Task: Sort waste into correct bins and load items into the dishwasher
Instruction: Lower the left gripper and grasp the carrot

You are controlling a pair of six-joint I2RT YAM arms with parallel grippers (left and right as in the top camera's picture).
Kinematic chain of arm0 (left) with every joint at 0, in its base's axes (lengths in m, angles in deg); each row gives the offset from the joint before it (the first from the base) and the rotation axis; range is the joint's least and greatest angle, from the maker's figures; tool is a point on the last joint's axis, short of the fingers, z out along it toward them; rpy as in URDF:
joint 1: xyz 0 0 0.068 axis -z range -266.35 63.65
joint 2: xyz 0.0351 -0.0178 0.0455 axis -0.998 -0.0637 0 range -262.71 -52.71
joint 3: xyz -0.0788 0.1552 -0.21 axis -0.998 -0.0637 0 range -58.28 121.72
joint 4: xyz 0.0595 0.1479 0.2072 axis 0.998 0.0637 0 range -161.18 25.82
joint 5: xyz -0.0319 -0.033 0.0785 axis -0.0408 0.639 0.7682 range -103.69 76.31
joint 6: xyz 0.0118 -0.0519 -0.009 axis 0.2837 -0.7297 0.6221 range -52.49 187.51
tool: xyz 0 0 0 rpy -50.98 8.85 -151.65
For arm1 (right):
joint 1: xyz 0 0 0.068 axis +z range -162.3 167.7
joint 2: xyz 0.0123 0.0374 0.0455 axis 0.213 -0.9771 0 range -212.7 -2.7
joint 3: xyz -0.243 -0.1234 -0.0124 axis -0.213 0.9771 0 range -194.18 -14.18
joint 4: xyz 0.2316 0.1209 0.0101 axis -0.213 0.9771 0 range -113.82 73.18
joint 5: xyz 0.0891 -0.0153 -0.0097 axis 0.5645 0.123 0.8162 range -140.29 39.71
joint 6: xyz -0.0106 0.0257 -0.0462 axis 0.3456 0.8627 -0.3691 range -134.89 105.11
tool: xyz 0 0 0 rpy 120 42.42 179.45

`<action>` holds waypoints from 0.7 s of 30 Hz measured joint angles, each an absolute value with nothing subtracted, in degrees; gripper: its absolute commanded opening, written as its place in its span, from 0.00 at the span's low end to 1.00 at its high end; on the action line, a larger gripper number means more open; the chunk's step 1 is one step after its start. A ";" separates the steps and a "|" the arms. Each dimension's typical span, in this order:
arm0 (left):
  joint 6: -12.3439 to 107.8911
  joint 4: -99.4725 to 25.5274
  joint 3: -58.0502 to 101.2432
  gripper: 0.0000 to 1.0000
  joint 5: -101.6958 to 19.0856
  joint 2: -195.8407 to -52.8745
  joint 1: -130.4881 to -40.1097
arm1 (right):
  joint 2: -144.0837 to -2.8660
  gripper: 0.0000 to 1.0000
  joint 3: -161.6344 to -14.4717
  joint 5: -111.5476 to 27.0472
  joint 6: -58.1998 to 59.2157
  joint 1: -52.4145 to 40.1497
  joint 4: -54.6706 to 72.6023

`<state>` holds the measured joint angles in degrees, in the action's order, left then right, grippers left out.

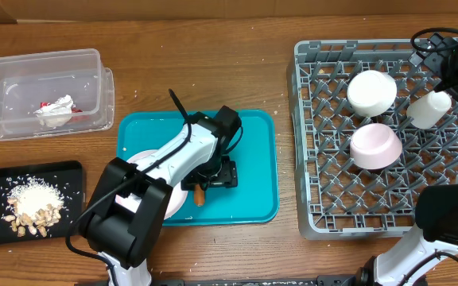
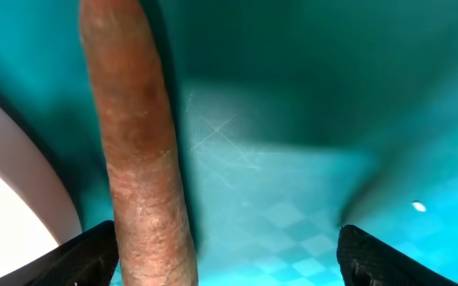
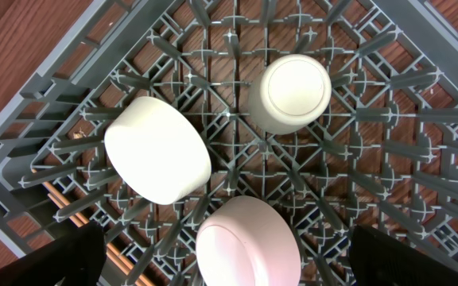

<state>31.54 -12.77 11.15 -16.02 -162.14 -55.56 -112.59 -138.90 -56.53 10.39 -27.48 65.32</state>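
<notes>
Looking down from overhead, you're hanging the left gripper (image 1: pixel 215 179) low over the teal tray (image 1: pixel 253 151). The carrot (image 1: pixel 199 195) is lying just beside its tips, close to the plate (image 1: pixel 138 158) that the arm is partly hiding. Whether the carrot is sitting inside the jaws, I'm not able to tell from up here.

Switching to the left wrist, the jaws are standing wide and gripping nothing. The carrot is running lengthwise across the closing line, which is helping you. But it's sitting far off centre, hard up by one finger and well apart from the other, and the plate's rim is showing just beyond it on that side.

That's where I'm seeing trouble. Dropping straight down, the near finger is likely landing on the carrot or rolling it across the slick tray against the plate. Closing could then be shoving it rather than pinching it, so I'd be shifting toward the carrot first.

Moving to the right wrist, the right gripper (image 3: pixel 241 266) is hanging open and empty above the dish rack (image 3: pixel 46 103). The white bowl (image 3: pixel 157 149), pink bowl (image 3: pixel 249 238) and cup (image 3: pixel 294 93) are resting among the pegs below, and it's touching none of them.
</notes>
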 measured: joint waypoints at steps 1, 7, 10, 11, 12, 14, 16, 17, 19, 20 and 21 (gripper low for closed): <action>31.65 -13.01 10.97 0.84 -16.02 -162.14 -55.56 | -112.59 1.00 -138.90 -56.49 10.41 -27.45 65.32; 32.42 -14.32 10.80 0.69 -16.04 -162.14 -55.56 | -112.59 1.00 -138.90 -56.51 10.37 -27.48 65.30; 32.75 -15.24 10.78 0.61 -16.08 -162.14 -55.56 | -112.59 1.00 -138.90 -56.51 10.41 -27.48 65.26; 32.92 -15.48 10.76 0.59 -16.10 -162.14 -55.56 | -112.59 1.00 -138.90 -56.51 10.39 -27.45 65.28; 32.99 -15.67 10.76 0.59 -16.21 -162.14 -55.56 | -112.59 1.00 -138.90 -56.51 10.39 -27.48 65.28; 32.97 -15.83 10.76 0.57 -16.30 -162.14 -55.56 | -112.59 1.00 -138.90 -56.51 10.39 -27.45 65.28; 32.99 -15.94 10.73 0.57 -16.43 -162.14 -55.56 | -112.59 1.00 -138.90 -56.51 10.39 -27.48 65.28; 32.99 -15.96 10.73 0.56 -16.43 -162.14 -55.56 | -112.59 1.00 -138.90 -56.51 10.41 -27.48 65.28; 32.97 -16.22 10.69 0.50 -16.45 -162.14 -55.56 | -112.59 1.00 -138.90 -56.51 10.39 -27.48 65.28; 32.99 -16.57 10.60 0.47 -16.45 -162.14 -55.56 | -112.59 1.00 -138.90 -56.51 10.39 -27.45 65.28; 32.86 -16.79 10.49 0.45 -16.50 -162.14 -55.56 | -112.59 1.00 -138.90 -56.53 10.39 -27.48 65.28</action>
